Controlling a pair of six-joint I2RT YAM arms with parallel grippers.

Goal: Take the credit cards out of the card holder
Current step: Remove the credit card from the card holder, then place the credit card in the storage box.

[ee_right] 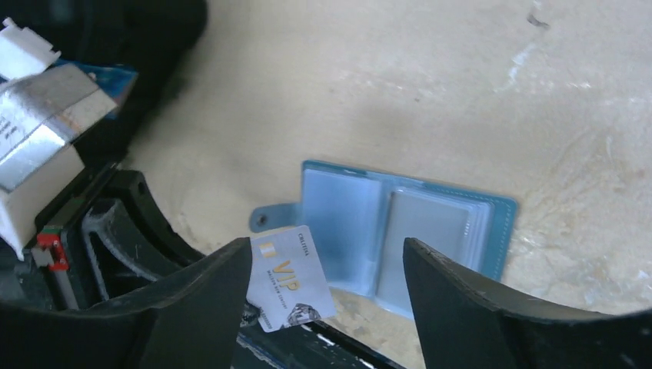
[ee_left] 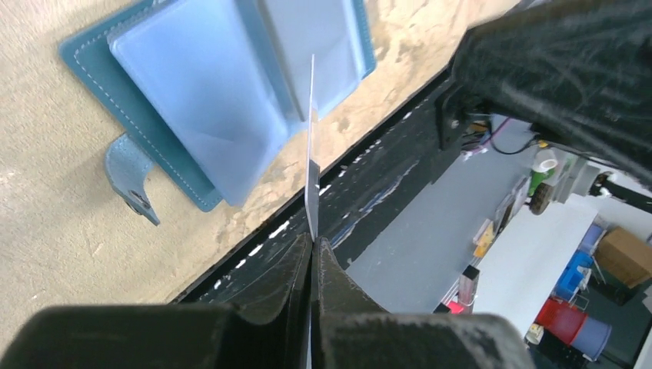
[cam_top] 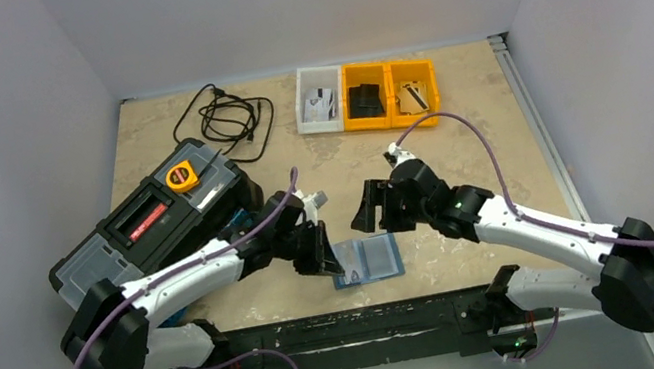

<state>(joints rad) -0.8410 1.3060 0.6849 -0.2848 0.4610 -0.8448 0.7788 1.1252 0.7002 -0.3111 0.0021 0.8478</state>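
The card holder [cam_top: 375, 258] lies open on the table near the front edge, teal outside and light blue inside with clear pockets; it also shows in the left wrist view [ee_left: 192, 115] and the right wrist view [ee_right: 415, 219]. My left gripper [cam_top: 331, 263] is shut on a pale grey-white credit card [ee_right: 291, 278] printed "VIP". It holds the card above the left half of the holder, out of the pockets. The left wrist view shows this card edge-on [ee_left: 311, 177] between the closed jaws [ee_left: 314, 242]. My right gripper [cam_top: 370, 207] is open and empty, hovering above and behind the holder [ee_right: 327, 246].
A large black toolbox [cam_top: 157, 224] with a yellow tape measure [cam_top: 182, 177] on it stands at the left. A black cable [cam_top: 225, 116] lies at the back. A white bin [cam_top: 320, 99] and two yellow bins [cam_top: 388, 92] at the back hold cards. A black rail [cam_top: 348, 328] runs along the near edge.
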